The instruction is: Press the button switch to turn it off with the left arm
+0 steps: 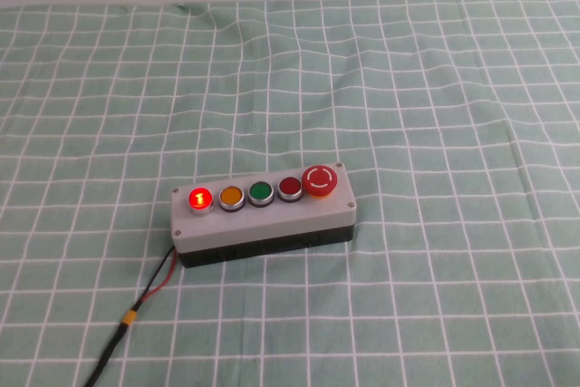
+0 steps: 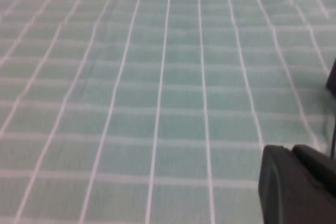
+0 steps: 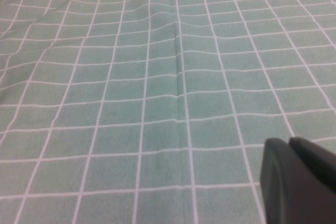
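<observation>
The button switch [image 1: 199, 198] is the small round red button marked "1", glowing, at the left end of the grey five-button box [image 1: 263, 227] near the middle of the table. Neither arm shows in the high view. My left gripper [image 2: 292, 151] shows only in the left wrist view, its two black fingers pressed together over bare cloth, holding nothing. My right gripper [image 3: 290, 142] shows only in the right wrist view, also shut and empty over cloth. The box's dark edge shows at the right edge of the left wrist view.
On the box, beside the lit button, are a yellow button [image 1: 231, 196], a green button [image 1: 261, 192], a dark red flat button [image 1: 290, 188] and a large red mushroom button [image 1: 320, 179]. A red-and-black cable [image 1: 136, 310] runs from the box's left end to the front edge. A green checked cloth [image 1: 435, 115] covers the table.
</observation>
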Robot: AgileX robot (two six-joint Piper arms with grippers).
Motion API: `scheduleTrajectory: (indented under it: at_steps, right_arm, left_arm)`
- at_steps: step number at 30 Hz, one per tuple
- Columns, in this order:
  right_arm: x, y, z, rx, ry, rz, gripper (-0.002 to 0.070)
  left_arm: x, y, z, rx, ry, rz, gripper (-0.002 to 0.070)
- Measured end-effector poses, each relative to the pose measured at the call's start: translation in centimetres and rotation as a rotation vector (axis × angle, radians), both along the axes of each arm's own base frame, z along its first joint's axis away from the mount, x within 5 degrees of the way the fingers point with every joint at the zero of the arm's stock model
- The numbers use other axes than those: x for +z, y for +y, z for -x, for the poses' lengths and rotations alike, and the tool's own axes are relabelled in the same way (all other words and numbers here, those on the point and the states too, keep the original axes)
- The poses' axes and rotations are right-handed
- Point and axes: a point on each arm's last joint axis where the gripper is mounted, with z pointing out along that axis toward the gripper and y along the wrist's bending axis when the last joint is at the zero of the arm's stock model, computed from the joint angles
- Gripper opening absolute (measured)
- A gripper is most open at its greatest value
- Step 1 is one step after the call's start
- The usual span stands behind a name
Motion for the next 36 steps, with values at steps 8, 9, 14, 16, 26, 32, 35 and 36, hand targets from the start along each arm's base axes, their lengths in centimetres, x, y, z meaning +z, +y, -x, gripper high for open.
scheduleTrajectory:
  at_steps: [8, 9, 14, 16, 26, 32, 35, 36]
  right_arm:
    - [0.0, 0.0, 0.0, 0.0, 0.0, 0.0, -0.0017]
    - [0.0, 0.0, 0.0, 0.0, 0.0, 0.0, -0.0017]
    - [0.0, 0.0, 0.0, 0.0, 0.0, 0.0, -0.0017]
    - [0.0, 0.0, 0.0, 0.0, 0.0, 0.0, -0.0017]
    - [0.0, 0.0, 0.0, 0.0, 0.0, 0.0, -0.0017]
    - [0.0, 0.0, 0.0, 0.0, 0.0, 0.0, -0.0017]
    - [0.0, 0.0, 0.0, 0.0, 0.0, 0.0, -0.0017]
    - [0.0, 0.0, 0.0, 0.0, 0.0, 0.0, -0.0017]
  left_arm:
    - [3.9, -0.5, -0.3, -0.055, -0.43, 0.041, -0.0002]
    - [4.5, -0.6, -0.2, -0.063, -0.496, 0.045, -0.0002]
    - [6.2, -0.8, 0.4, -0.088, -0.695, 0.054, -0.0002]
    - [6.6, -0.8, 0.6, -0.094, -0.742, 0.055, -0.0002]
    - [8.6, -1.0, 1.9, -0.135, -1.005, 0.106, -0.0002]
    - [11.0, -0.9, 2.9, -0.151, -1.108, 0.138, -0.0002]
    - [13.4, -0.8, 3.9, -0.151, -1.157, 0.139, -0.0002]
    - [14.2, -0.8, 4.2, -0.149, -1.168, 0.138, -0.0002]
